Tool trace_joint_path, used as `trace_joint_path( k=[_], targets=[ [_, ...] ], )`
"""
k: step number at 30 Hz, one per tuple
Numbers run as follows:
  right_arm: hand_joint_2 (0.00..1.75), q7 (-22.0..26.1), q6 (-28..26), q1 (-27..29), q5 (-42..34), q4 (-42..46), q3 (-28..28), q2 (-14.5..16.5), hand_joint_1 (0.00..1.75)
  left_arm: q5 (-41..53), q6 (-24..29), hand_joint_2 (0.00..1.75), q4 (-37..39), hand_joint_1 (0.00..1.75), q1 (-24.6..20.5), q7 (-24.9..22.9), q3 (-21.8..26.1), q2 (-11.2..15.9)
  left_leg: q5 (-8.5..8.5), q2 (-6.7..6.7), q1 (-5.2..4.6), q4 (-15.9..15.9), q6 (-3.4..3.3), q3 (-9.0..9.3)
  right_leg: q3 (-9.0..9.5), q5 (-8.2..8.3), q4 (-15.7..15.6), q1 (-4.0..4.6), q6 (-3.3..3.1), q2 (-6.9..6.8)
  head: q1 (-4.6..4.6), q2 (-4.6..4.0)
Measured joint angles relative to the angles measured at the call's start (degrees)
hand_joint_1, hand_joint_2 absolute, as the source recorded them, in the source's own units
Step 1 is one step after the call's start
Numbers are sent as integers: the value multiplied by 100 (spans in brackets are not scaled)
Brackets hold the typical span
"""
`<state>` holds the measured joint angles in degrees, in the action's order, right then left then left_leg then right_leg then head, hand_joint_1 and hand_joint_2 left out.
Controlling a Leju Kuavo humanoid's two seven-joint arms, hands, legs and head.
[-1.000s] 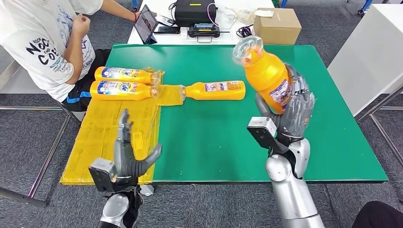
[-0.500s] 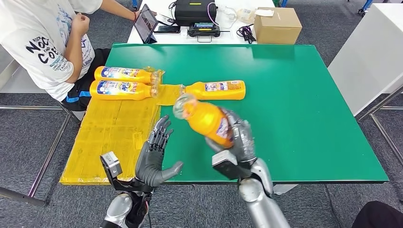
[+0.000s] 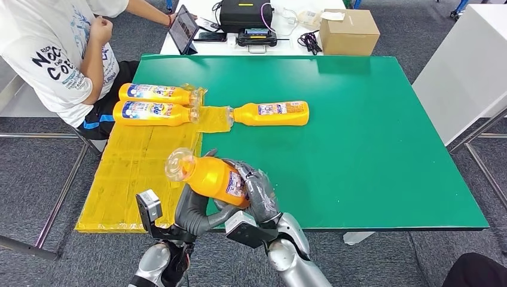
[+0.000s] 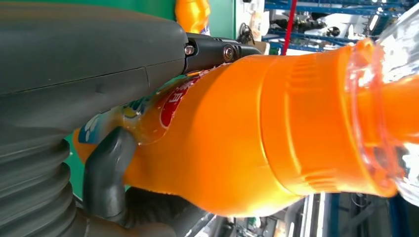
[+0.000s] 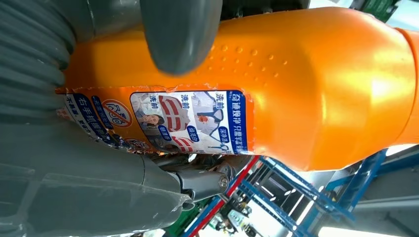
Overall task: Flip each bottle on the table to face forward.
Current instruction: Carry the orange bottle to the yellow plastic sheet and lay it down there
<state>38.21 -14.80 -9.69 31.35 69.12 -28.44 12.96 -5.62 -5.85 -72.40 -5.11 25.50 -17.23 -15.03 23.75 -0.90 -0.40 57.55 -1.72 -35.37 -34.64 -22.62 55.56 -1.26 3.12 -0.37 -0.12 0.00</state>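
Head view: orange bottle [image 3: 210, 177] between hands.

The green table [image 3: 370, 149] carries a yellow mat [image 3: 140, 164], two bottles [image 3: 152, 104] on it, and another bottle [image 3: 272, 113].

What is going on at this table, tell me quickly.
The right robot hand grips an orange bottle above the green table's near edge, clear cap pointing toward the yellow mat. The left robot hand is under the bottle and touches it. Three more orange bottles lie on their sides: two on the mat, one on the green surface. A seated person is beside the table.
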Motion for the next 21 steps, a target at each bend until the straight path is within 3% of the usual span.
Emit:
trace_joint_path(
  k=[10,21],
  targets=[
    [175,-75,191,-13,-23,-239,-523,46,175,150,427,175,202,0,-36,-1,98,1,0,1,3,0,1,0,-1,0,0,3,-1,1,0,0],
    [175,-48,486,-313,-86,-773,-953,44,175,-724,-142,175,346,0,121,76,343,1,0,5,2,0,1,0,-7,0,0,3,-1,3,-1,0]
  ],
)
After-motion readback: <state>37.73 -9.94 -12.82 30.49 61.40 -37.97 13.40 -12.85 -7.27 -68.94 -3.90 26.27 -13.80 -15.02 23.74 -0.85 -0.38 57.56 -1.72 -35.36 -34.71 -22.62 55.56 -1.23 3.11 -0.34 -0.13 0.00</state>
